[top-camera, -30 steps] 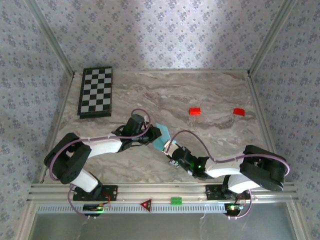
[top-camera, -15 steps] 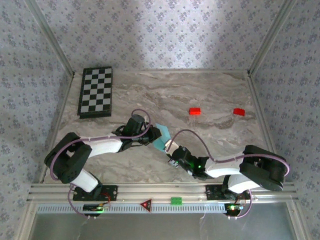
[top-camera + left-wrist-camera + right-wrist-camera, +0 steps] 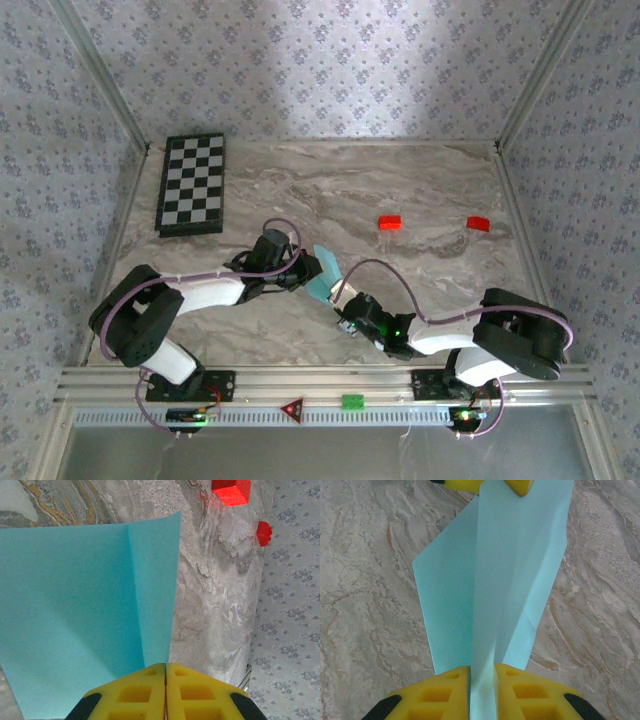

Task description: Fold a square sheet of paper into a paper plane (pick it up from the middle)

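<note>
**Centre of the counter, slightly toward the near edge: plane pinched from both ends**

- paper plane point(image 3: 322, 272) sits between the two arms at mid-width of the counter point(image 3: 420, 180). It's light cyan and partly folded, with creases running lengthwise.
- left gripper point(image 3: 304, 272) comes in from the left edge side. On the left wrist cam its jaws are fully together, yellow pads meeting on a centre line (no gap visible), clamped on the edge of the sheet point(image 3: 85, 605) right at a fold line point(image 3: 135, 595).
- right gripper point(image 3: 341, 304) comes in from the near-right. On the right wrist cam its jaws are nearly closed, with only a narrow slot between the pads. A folded strip of the paper point(image 3: 515, 570) fills that slot, so it reads as gripped.
- right wrist cam also catches the left gripper's yellow fingertips point(image 3: 520, 485) on the far end of the sheet, so the two grips are on opposite ends.
- can't tell how much of the paper is off the surface.
- two red blocks on the right half: one point(image 3: 389, 222) near mid-width, one point(image 3: 478, 224) close to the right edge. Both are well apart from the paper.
- chessboard point(image 3: 192, 184) lies flat in the far-left corner.
</note>
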Motion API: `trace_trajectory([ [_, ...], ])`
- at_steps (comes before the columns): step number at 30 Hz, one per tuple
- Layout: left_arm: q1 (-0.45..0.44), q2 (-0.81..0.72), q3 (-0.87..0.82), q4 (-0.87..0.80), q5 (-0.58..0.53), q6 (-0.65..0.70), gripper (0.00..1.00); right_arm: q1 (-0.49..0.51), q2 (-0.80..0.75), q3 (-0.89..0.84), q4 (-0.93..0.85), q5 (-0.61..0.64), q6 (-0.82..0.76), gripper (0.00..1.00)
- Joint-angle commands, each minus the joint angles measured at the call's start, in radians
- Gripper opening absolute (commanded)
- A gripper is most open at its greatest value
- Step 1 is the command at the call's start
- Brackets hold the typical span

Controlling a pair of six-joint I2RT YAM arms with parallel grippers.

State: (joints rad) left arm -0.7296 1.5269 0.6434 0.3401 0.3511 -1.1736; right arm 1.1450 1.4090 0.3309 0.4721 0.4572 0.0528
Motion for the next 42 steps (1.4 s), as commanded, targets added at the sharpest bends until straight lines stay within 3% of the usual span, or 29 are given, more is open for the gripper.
trace_trajectory([
  [1, -0.007, 0.008, 0.027, -0.002, 0.002, -0.008, 0.09, -0.005, -0.008, -0.012, 0.021, 0.011, 0.021, 0.19],
  [7, -0.008, 0.007, 0.026, -0.001, 0.002, -0.009, 0.09, -0.01, -0.008, -0.017, 0.017, -0.014, 0.035, 0.12],
  [12, -0.008, 0.004, 0.024, 0.0, 0.001, -0.009, 0.09, -0.015, -0.006, -0.02, 0.017, -0.008, 0.041, 0.17],
  [27, -0.007, 0.006, 0.028, 0.003, 0.006, -0.009, 0.09, -0.022, 0.005, -0.011, 0.002, 0.012, 0.055, 0.17],
  [33, -0.007, 0.007, 0.028, 0.003, 0.005, -0.011, 0.09, -0.028, 0.008, -0.006, 0.0, -0.011, 0.067, 0.09],
  [39, -0.007, 0.003, 0.029, 0.002, 0.001, -0.012, 0.15, -0.043, 0.011, 0.001, -0.002, -0.045, 0.091, 0.02],
  [42, -0.006, -0.004, 0.029, -0.007, -0.006, -0.012, 0.23, -0.052, 0.012, 0.007, -0.008, -0.067, 0.103, 0.01],
])
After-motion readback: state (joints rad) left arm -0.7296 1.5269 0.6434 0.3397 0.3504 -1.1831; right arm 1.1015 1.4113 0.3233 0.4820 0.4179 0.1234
